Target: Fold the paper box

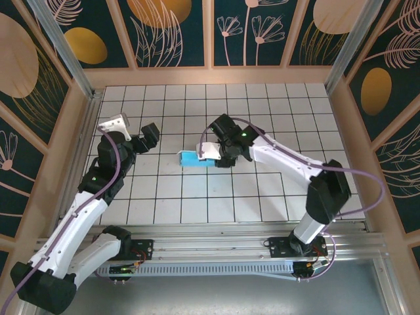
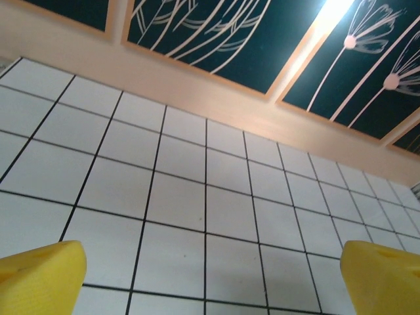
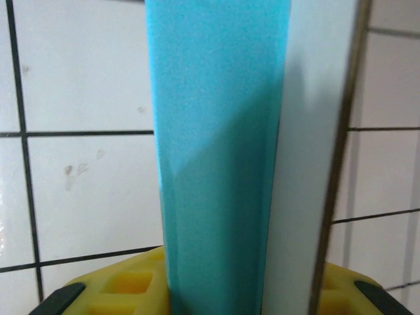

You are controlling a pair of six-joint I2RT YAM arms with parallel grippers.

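Note:
The paper box (image 1: 191, 159) lies near the middle of the tiled table, turquoise side up, with a white flap (image 1: 209, 149) raised along one side. My right gripper (image 1: 215, 155) is at the right end, shut on the paper box. In the right wrist view the blue panel (image 3: 216, 151) and the white flap (image 3: 312, 131) run up from between the yellow fingers (image 3: 115, 289), hiding the gap of the right gripper (image 3: 243, 295). My left gripper (image 1: 146, 136) hangs above the table left of the box, apart from it. In its wrist view the left gripper (image 2: 213, 275) is open over bare tiles.
The white tiled table (image 1: 262, 190) is walled by wooden-framed patterned panels (image 1: 249, 33) at the back and both sides. A metal rail (image 1: 216, 236) with the arm bases runs along the near edge.

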